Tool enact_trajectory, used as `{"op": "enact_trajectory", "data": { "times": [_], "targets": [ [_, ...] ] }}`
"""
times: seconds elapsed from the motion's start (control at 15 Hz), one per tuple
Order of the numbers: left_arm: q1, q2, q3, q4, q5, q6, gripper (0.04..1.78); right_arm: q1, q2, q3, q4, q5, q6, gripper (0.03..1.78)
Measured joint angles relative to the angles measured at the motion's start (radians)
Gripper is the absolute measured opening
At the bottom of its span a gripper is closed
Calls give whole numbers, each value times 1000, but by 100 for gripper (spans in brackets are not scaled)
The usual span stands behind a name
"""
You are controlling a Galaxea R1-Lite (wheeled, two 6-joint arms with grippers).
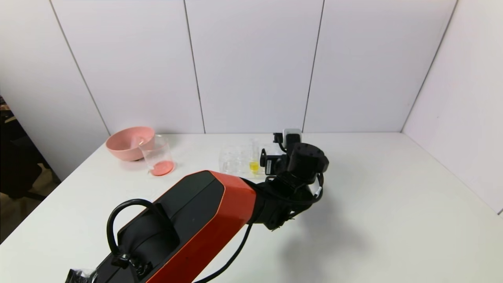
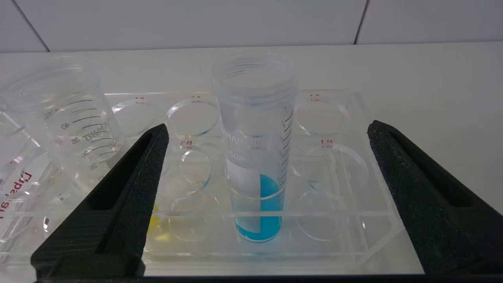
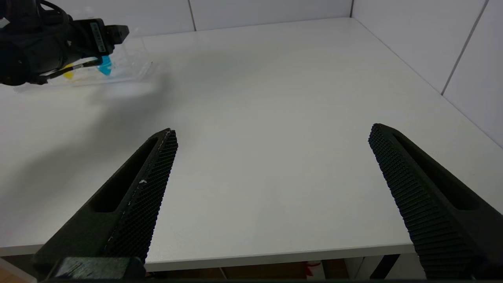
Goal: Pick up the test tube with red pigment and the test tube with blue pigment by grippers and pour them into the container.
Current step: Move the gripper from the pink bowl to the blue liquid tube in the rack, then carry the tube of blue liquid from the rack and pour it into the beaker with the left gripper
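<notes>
Left gripper (image 2: 267, 173) is out over the middle of the white table (image 1: 393, 204), facing the clear rack (image 2: 353, 220); its fingers (image 2: 129, 188) are spread wide, holding nothing, one on each side of the blue tube (image 2: 257, 165). The blue tube stands upright in a front-row hole of the rack, mouth uncapped, blue liquid pooled in its rounded tip, not touched by either finger. A trace of yellow liquid (image 2: 155, 224) shows low in the rack, partly hidden behind one finger. In the head view the left arm (image 1: 196, 220) covers the blue tube; only the yellow tube (image 1: 254, 165) shows in the rack, at about 9 o'clock from the wrist. The beaker (image 1: 158, 155) stands at about 10 o'clock from the rack, well apart from it, with orange-red liquid in its bottom, just in front of the pink bowl (image 1: 127, 142). Right gripper (image 3: 271, 196) hangs at the near table edge, fingers released and wide, nothing between them.
</notes>
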Motion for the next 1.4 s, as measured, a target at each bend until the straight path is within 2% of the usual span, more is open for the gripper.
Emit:
{"op": "enact_trajectory", "data": {
  "times": [0.07, 0.13, 0.2, 0.27, 0.33, 1.4],
  "targets": [
    [2, 4, -6, 0, 0, 0, 170, 0, 0, 0, 0, 0, 0, 177],
    [3, 6, -11, 1, 0, 0, 149, 0, 0, 0, 0, 0, 0, 177],
    [4, 8, -13, 3, -1, 1, 79, 0, 0, 0, -1, 0, 0, 177],
    [5, 10, -15, 2, 0, 0, 37, 0, 0, 0, 0, 0, 0, 177],
    [4, 11, -16, 0, 1, 1, 47, -1, 0, 0, -1, 0, 0, 177],
    [0, -59, -39, -3, 2, 42, 47, 0, 0, 0, 0, 0, 0, 177]
  ]
}}
